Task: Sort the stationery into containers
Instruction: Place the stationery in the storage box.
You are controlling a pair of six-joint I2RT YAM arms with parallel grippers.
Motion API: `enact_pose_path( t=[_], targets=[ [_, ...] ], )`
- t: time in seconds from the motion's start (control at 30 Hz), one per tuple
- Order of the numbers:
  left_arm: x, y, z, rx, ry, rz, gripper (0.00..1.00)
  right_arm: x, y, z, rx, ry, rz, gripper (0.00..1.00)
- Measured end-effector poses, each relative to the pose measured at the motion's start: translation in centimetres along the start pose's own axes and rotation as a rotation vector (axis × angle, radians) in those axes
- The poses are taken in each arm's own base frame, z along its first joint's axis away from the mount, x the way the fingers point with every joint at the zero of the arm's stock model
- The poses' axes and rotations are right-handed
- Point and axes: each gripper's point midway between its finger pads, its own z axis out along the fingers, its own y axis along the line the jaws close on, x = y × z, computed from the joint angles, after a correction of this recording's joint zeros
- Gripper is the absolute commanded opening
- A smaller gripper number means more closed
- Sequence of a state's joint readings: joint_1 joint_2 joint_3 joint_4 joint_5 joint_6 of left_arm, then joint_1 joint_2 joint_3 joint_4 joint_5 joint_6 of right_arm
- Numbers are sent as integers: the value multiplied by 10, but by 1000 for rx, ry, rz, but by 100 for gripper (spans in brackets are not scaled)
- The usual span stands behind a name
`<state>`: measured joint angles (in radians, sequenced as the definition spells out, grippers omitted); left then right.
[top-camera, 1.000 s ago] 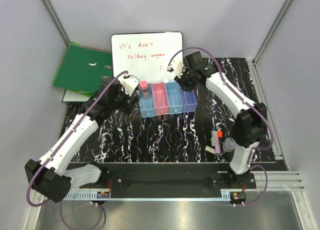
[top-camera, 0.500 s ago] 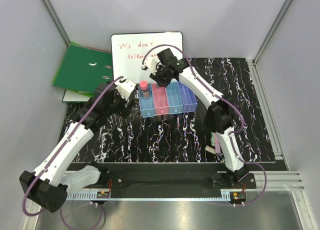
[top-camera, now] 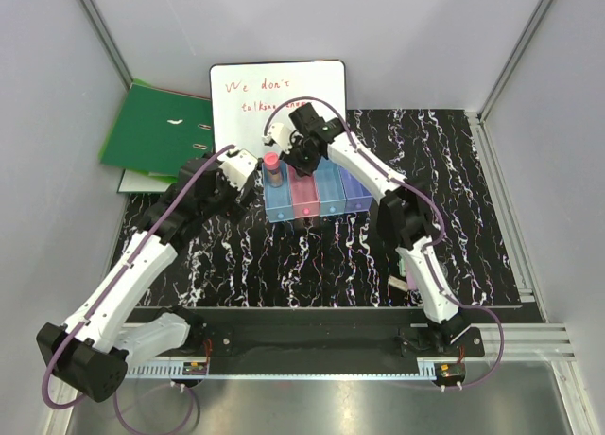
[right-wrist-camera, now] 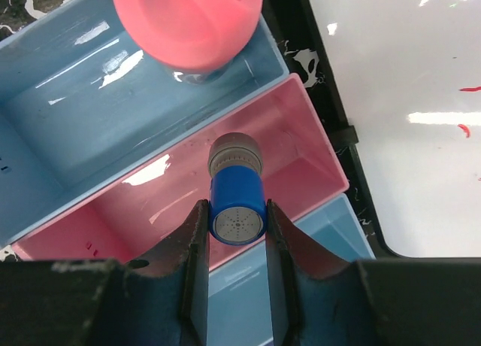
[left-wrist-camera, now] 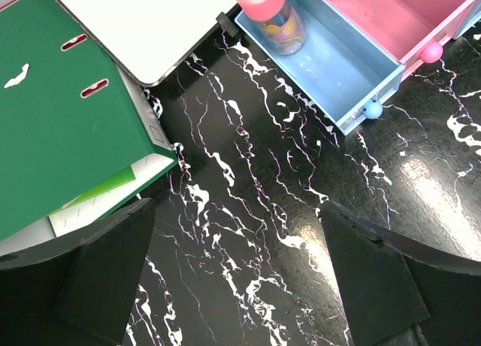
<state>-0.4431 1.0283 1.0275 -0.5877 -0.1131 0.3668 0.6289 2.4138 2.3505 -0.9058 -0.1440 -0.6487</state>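
Blue-capped small tube pinched in right tool above pink bin; left tool spread wide, empty.

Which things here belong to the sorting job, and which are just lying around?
Job: pink-capped cylinder, blue-capped tube held in the right claw, row of four bins.
Lying about: whiteboard, green ring binder.

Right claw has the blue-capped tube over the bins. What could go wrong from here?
1. The right claw grips the blue-capped small tube close to the wall between the pink plastic bin and a light blue bin. Released here, it might hit that wall.
2. The pink-capped cylinder stands upright alongside, so the claw may knock it.
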Motion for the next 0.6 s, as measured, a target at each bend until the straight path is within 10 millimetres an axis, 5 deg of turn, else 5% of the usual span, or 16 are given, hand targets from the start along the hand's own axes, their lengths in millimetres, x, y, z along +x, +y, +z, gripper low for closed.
enact_pose_path(
  t=[0.17, 0.3, 0.47, 0.6],
  targets=[
    [0, -1, 0, 5, -2, -1, 99, 8, 5, 13, -17, 24, 3, 2],
    [0, -1, 0, 5, -1, 0, 99, 19, 9, 29, -35, 52, 7, 14],
    [0, -1, 0, 6, -1, 0, 99, 14, 5, 31, -24, 36, 3, 43],
    [0, -2, 0, 9, -3, 0, 99, 13, 3, 31, -16, 35, -1, 56]
  ],
)
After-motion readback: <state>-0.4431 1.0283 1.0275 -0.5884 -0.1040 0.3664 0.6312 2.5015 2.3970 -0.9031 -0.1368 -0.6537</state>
